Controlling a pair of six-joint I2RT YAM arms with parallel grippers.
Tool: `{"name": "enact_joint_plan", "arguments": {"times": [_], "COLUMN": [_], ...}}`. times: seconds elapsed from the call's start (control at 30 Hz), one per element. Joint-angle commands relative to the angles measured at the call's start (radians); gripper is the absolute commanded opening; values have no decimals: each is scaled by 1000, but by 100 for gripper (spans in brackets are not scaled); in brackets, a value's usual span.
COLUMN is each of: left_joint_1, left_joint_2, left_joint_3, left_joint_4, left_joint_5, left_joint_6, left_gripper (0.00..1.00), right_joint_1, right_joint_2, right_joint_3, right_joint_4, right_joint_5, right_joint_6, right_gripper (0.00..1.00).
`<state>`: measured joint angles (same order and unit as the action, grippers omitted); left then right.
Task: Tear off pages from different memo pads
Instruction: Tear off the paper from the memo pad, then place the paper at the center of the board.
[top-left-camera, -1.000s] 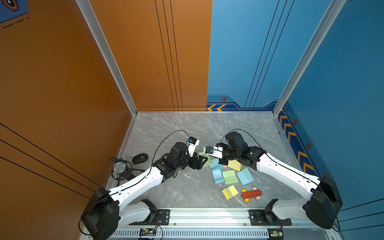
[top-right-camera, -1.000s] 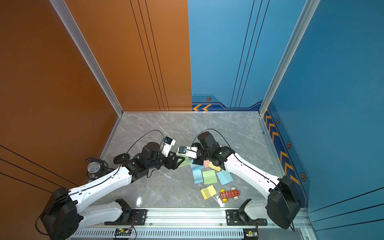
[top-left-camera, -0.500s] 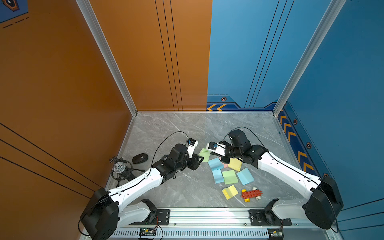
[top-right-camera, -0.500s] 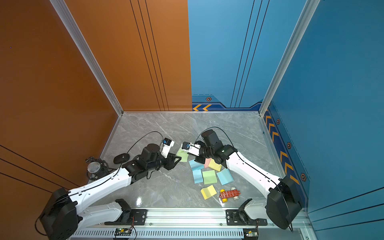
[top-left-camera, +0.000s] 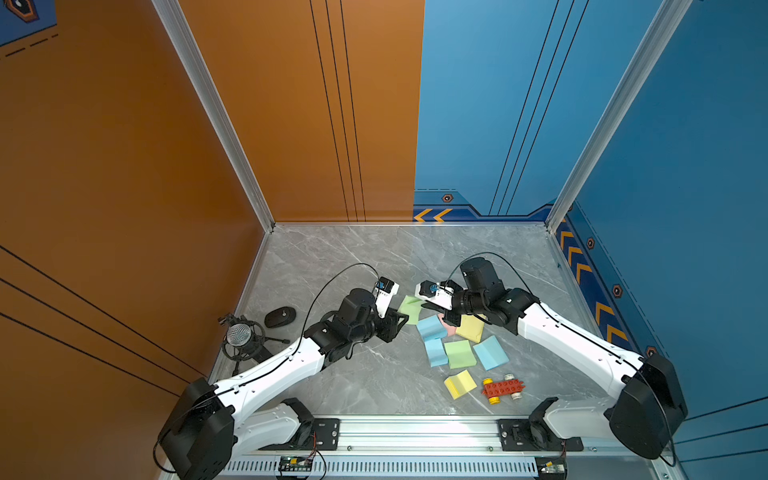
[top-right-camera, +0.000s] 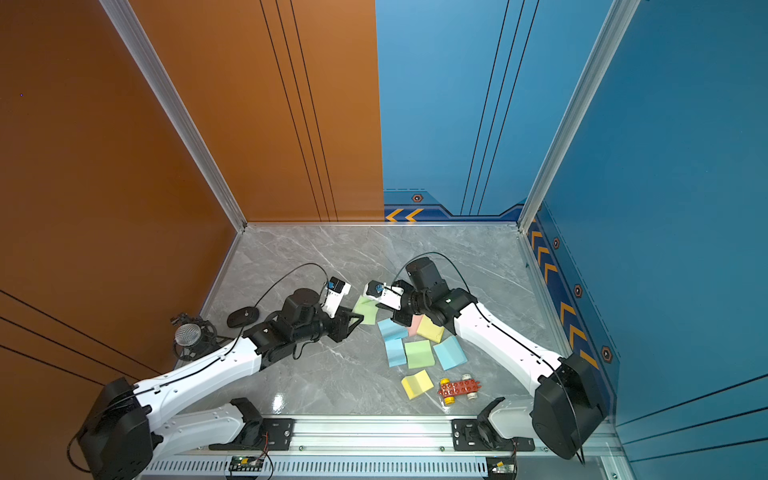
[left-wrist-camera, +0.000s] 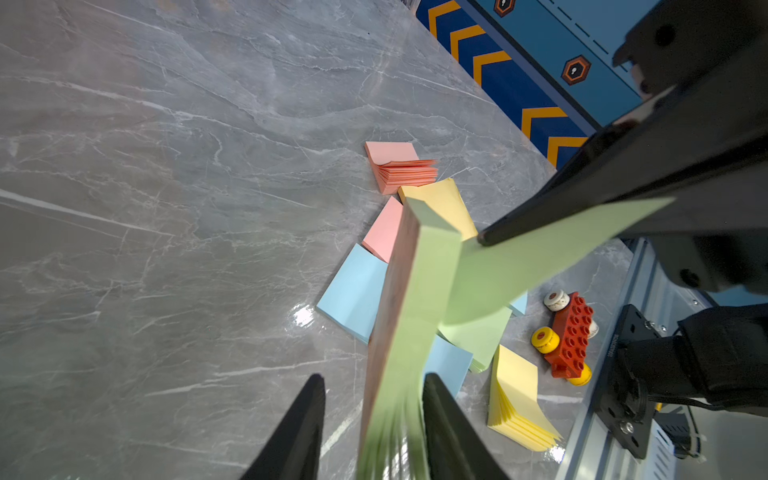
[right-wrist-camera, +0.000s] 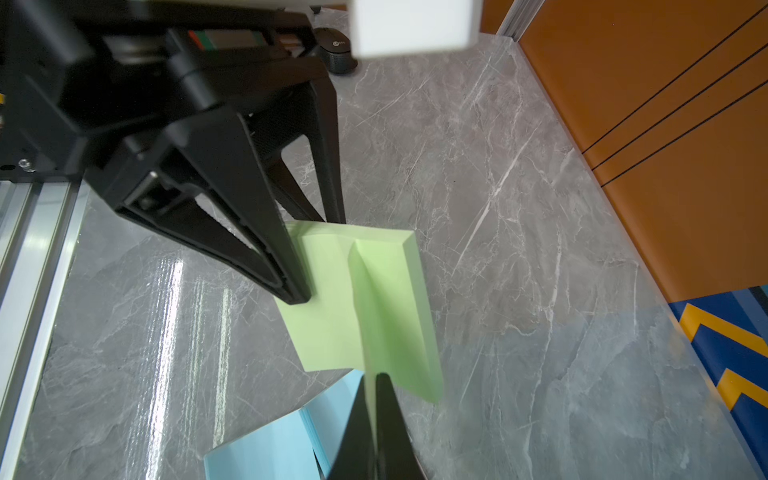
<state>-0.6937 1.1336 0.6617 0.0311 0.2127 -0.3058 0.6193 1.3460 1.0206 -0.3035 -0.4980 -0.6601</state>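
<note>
The right claw is pinched shut on the free edge of a green page, a thin matte sheet that bows away from the green memo pad and joins it along one edge. The left claw straddles that thick, layered block. One black finger lies against it and a sliver of stone shows beside the other, so whether it clamps the pad cannot be told. The pad is up in the air above the middle of the surface, a glossy grey slab veined in white.

The left arm and right arm, white shells with black joints, stretch low from the rail along the front edge, their wrists turned toward each other.

The other memo pads are square pastel blocks in blue, green, yellow and pink. They lie overlapping between the middle and the front edge, toward the right side. A red brick car with yellow and white wheels sits just beside the frontmost yellow pad. A microphone on a stand and a black mouse sit by the left edge.
</note>
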Motion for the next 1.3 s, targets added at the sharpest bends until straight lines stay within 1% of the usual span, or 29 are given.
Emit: {"name": "enact_joint_plan", "arguments": {"times": [0.0, 0.13, 0.17, 0.2, 0.33, 0.4, 0.57, 0.63, 0.77, 0.87, 0.97, 1.13, 1.17, 1.27], "left_joint_1": [-12, -15, -15, -14, -7, 1, 41, 74, 151, 204, 244, 263, 264, 265], "left_joint_2": [-30, -42, -42, -42, -29, -19, -2, -6, -36, -70, -103, -157, -164, -190], "left_joint_3": [-22, -30, -32, -33, -38, -37, -17, -19, -53, -78, -87, -84, -82, -77], "left_joint_4": [19, 20, 20, 19, 15, 2, -102, -136, -155, -166, -186, -212, -245, -265], "left_joint_5": [36, 16, 6, -5, -61, -99, -228, -248, -236, -240, -228, -220, -217, -216], "left_joint_6": [30, 26, 22, 18, -12, -34, -87, -114, -171, -208, -234, -262, -265, -275], "left_gripper": [32, 8, 3, 1, 0, 0, 0, 0, 0, 0, 0, 0, 0, 0], "right_joint_1": [-7, -6, -7, -7, -9, -10, -22, -25, -28, -25, -21, -15, -14, -11], "right_joint_2": [-20, -15, -14, -13, -1, 9, 69, 114, 252, 400, 563, 857, 904, 1031], "right_joint_3": [2, 10, 12, 14, 35, 55, 132, 176, 298, 457, 630, 944, 996, 1164], "right_joint_4": [4, 2, 2, 2, 1, 4, 10, 7, -20, -114, -208, -368, -395, -466], "right_joint_5": [-26, -16, -13, -9, 12, 43, 135, 180, 242, 266, 337, 495, 516, 580], "right_joint_6": [27, 33, 33, 35, 49, 63, 78, 71, 27, -17, -86, -226, -250, -305], "right_gripper": [0, 0, 0, 0, 0, 0, 0, 0, 0, 0, 0, 0, 0, 0]}}
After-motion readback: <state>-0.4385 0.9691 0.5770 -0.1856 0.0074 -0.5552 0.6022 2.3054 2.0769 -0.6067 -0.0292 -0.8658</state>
